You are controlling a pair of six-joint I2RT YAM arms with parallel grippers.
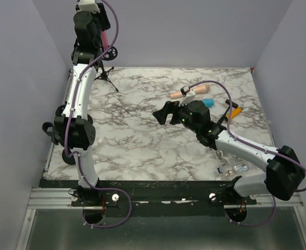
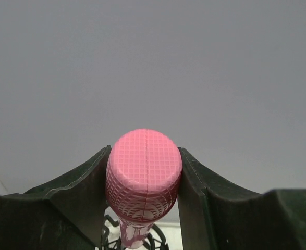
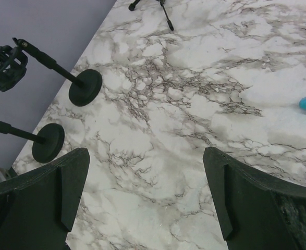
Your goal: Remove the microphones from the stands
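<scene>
The pink microphone (image 2: 144, 177) stands head-up between my left gripper's fingers (image 2: 93, 177), which press on both sides of its mesh head. Its handle is out of and just above the black shock mount (image 2: 154, 242) of the tripod stand (image 1: 107, 75) at the table's far left corner. In the top view the pink handle (image 1: 105, 39) shows below my left gripper (image 1: 98, 29). My left gripper (image 2: 144, 156) is shut on the microphone head. My right gripper (image 1: 163, 113) hangs open and empty over the middle of the marble table, with bare marble between its fingers in its wrist view (image 3: 145, 192).
Two round-base stands (image 3: 85, 86) (image 3: 47, 141) and a spare shock mount (image 3: 4, 65) sit at the table's left edge. A peach microphone (image 1: 178, 94), a teal object (image 1: 209, 102) and an orange object (image 1: 235, 112) lie at the back right. Small metal parts (image 1: 230, 167) lie front right.
</scene>
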